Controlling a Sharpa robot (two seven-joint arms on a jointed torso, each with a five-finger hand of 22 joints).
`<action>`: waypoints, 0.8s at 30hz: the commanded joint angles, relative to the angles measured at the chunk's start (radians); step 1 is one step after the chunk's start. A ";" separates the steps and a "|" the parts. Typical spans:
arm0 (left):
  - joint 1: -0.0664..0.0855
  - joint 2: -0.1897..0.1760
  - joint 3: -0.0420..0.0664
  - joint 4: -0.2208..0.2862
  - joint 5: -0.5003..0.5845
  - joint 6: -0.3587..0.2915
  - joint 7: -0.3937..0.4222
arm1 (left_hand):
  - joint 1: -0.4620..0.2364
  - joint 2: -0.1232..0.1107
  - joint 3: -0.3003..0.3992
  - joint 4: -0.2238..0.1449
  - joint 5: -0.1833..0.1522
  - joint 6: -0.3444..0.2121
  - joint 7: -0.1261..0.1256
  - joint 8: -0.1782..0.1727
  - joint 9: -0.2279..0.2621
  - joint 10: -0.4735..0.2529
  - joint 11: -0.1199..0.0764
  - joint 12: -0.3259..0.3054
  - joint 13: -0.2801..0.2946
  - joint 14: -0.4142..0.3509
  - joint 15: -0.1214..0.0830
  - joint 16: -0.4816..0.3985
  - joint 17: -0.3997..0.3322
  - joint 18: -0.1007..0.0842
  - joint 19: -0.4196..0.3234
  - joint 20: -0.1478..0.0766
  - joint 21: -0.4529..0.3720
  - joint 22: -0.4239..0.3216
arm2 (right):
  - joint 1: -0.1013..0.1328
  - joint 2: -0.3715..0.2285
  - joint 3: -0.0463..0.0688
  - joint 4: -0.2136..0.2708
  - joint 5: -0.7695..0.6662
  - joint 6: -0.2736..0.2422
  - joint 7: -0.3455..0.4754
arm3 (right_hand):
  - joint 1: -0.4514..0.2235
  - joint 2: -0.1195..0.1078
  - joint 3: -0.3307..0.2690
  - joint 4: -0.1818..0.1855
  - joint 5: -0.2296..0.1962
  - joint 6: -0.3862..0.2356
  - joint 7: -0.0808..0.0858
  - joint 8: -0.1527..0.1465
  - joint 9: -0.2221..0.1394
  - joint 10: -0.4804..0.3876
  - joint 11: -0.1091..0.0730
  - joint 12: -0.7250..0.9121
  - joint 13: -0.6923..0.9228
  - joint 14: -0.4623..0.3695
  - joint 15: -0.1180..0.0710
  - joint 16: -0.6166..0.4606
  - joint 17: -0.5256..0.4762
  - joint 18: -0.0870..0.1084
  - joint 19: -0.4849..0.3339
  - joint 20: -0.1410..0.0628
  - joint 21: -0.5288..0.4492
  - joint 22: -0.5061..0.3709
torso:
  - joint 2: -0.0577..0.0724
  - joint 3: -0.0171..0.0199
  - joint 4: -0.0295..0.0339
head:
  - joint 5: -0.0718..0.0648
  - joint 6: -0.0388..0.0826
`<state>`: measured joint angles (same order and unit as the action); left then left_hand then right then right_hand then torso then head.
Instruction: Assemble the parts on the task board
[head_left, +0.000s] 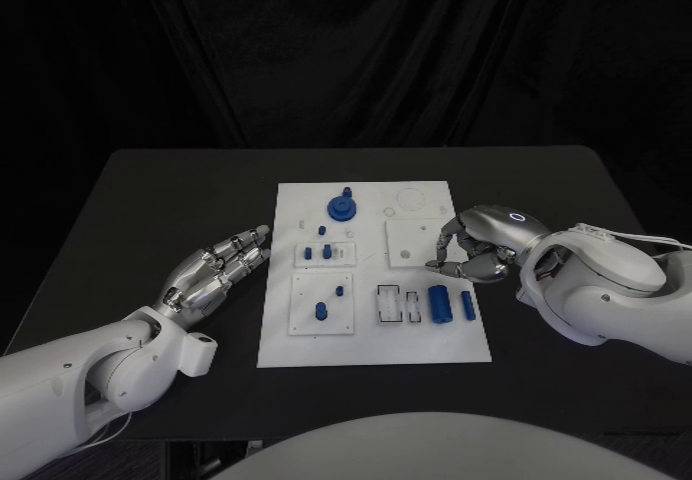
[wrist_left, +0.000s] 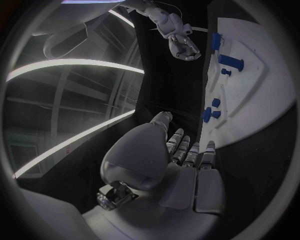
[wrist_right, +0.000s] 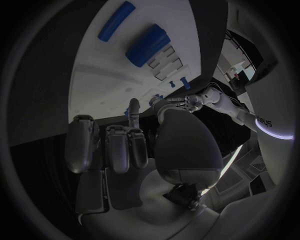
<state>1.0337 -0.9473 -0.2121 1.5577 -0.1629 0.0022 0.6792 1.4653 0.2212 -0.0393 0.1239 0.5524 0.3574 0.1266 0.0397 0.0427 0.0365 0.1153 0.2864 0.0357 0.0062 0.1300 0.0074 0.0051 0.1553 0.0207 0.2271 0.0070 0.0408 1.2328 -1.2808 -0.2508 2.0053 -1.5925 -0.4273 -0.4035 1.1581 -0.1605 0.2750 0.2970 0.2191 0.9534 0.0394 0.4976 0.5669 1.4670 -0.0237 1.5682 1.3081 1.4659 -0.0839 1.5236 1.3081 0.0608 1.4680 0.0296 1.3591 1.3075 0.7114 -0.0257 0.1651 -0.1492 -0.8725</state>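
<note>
The white task board (head_left: 433, 340) lies mid-table. On it are a round blue part (head_left: 343, 207) at the back, small blue pieces (head_left: 327, 250) in the middle, and two blue cylinders (head_left: 440, 302) at the front right. My right hand (head_left: 476, 245) hovers over the board's right edge with its fingers curled in toward the thumb, and I see nothing between them. Above the table just left of the board is my left hand (head_left: 216, 270), fingers stretched and holding nothing. The left wrist view shows that hand (wrist_left: 181, 155) beside the board (wrist_left: 262, 85). In the right wrist view the cylinders (wrist_right: 147, 43) lie beyond my curled right hand (wrist_right: 125, 150).
A raised white square plate (head_left: 415, 243) sits under my right fingertips. A slotted holder (head_left: 397, 303) stands beside the cylinders. The black table (head_left: 173, 200) stretches to both sides of the board, with a dark curtain behind it.
</note>
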 joint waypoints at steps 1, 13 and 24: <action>-0.001 -0.013 0.001 0.024 -0.072 -0.042 0.178 | -0.003 -0.013 0.011 0.000 0.013 0.020 -0.002 0.008 0.002 0.005 0.001 0.015 0.002 0.003 -0.016 0.005 0.000 0.011 -0.005 -0.019 0.004 -0.004 | -0.009 -0.005 0.001 0.010 0.006 0.078 -0.154 | -0.038 -0.001 0.004 -0.002 -0.010 -0.002 -0.004 0.026 0.026 0.104 -0.011 0.003 0.263 0.094 -0.006 0.023 0.216 -0.025 0.052 -0.010 0.046 0.217 | 0.000 -0.0002 0.0015 | -0.014 0.000; 0.006 -0.056 0.002 0.084 -0.108 -0.081 0.198 | 0.000 -0.024 0.019 0.009 0.037 0.048 -0.007 0.010 0.004 0.016 -0.007 0.035 0.003 0.003 -0.029 0.005 0.000 0.002 -0.006 -0.041 0.004 -0.007 | -0.022 0.004 0.001 0.025 0.006 0.107 -0.232 | -0.199 -0.012 -0.001 0.001 -0.064 0.015 -0.020 0.065 0.077 0.104 -0.024 0.003 0.263 0.101 -0.021 0.039 0.248 -0.037 0.069 -0.023 0.110 0.232 | 0.000 -0.0003 0.0023 | -0.017 0.000; 0.007 -0.054 0.002 0.078 -0.093 -0.075 0.195 | 0.001 -0.023 0.022 0.010 0.038 0.046 -0.005 0.009 0.003 0.015 -0.005 0.033 0.003 0.003 -0.027 0.005 0.000 0.000 -0.006 -0.040 0.004 -0.006 | -0.047 0.011 0.001 0.030 0.006 0.137 -0.261 | -0.338 -0.039 -0.026 0.002 -0.166 0.046 -0.029 0.072 0.099 0.104 -0.033 0.003 0.263 0.098 -0.028 0.032 0.234 -0.037 0.069 -0.030 0.116 0.233 | 0.001 0.0004 -0.0018 | -0.011 0.000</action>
<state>1.0383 -1.0024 -0.2112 1.6350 -0.2521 -0.0682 0.6792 1.4617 0.2042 -0.0214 0.1338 0.5858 0.4006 0.1215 0.0442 0.0458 0.0450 0.1094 0.3169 0.0379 0.0093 0.1089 0.0074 0.0051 0.1549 0.0151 0.1926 0.0070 0.0343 1.1900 -1.2705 -0.2501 2.0312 -1.5853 -0.3165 -0.6196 0.8295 -0.2015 0.2549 0.2997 0.0573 0.9954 0.0095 0.5714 0.6649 1.4668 -0.0520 1.5682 1.3078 1.4666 -0.1073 1.5607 1.3079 0.0308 1.4654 0.0053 1.4782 1.3074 0.7113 -0.0250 0.1630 -0.1574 -0.8725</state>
